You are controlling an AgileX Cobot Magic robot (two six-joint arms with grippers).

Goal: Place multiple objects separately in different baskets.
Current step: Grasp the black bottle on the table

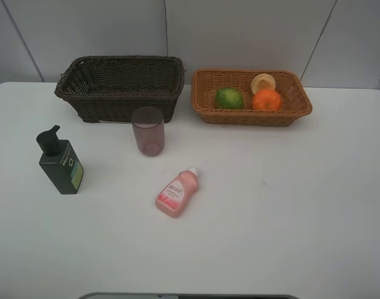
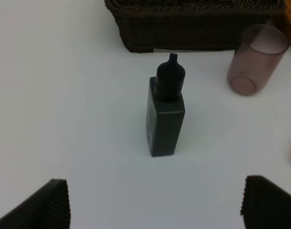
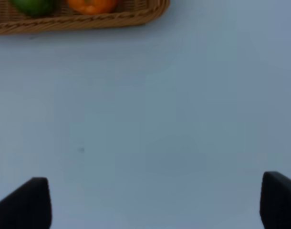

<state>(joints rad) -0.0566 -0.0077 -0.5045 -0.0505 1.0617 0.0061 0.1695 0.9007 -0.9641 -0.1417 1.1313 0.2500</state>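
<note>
At nine o'clock on table (image 1: 289, 237), upright: dark green pump bottle (image 1: 62, 171), cup (image 1: 147, 134) at its two o'clock. Both spread wide, empty: left gripper (image 2: 154, 191), right gripper (image 3: 156, 191). Could topple bottle with off-centre pinch.

Taken from the cup (image 1: 147, 131): deep basket (image 1: 115, 109) at 11 o'clock, pump bottle (image 1: 61, 163) at 8, capped bottle (image 1: 176, 193) at 5, shallow basket (image 1: 252, 117) at 2, with three fruits (image 1: 229, 98) in it.
</note>
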